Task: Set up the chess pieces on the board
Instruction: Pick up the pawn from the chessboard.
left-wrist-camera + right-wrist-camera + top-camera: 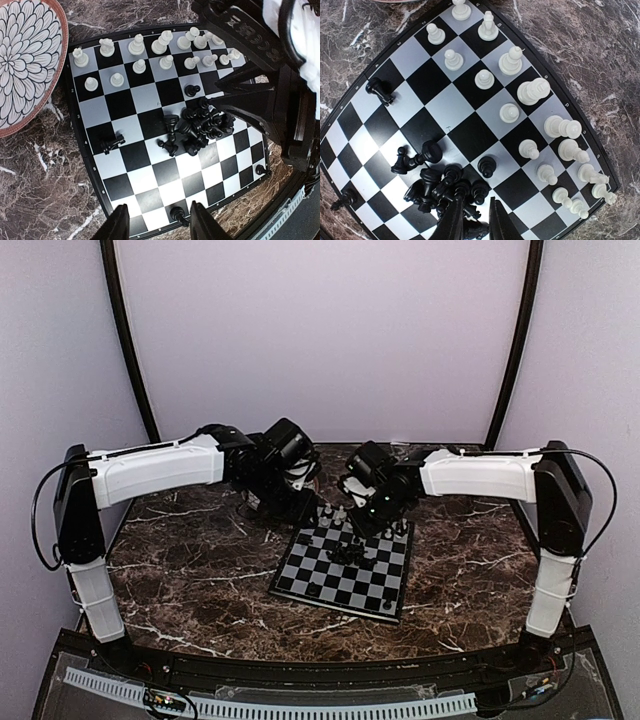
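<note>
Chessmen (533,91), sixteen white, on one board (470,135); left claw (159,207) apart, right claw (476,201) unclear.

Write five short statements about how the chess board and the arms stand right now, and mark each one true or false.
1. The white pieces stand in two rows along one edge of the board. True.
2. The black pieces are all lined up in rows as well. False: most lie in a jumbled heap near the board's middle.
3. The patterned plate sits on the board. False: it rests on the table beside the board.
4. The right gripper hangs over the heap of black pieces. True.
5. The left gripper has its jaws shut. False: they stand well apart, above the board's edge.
</note>
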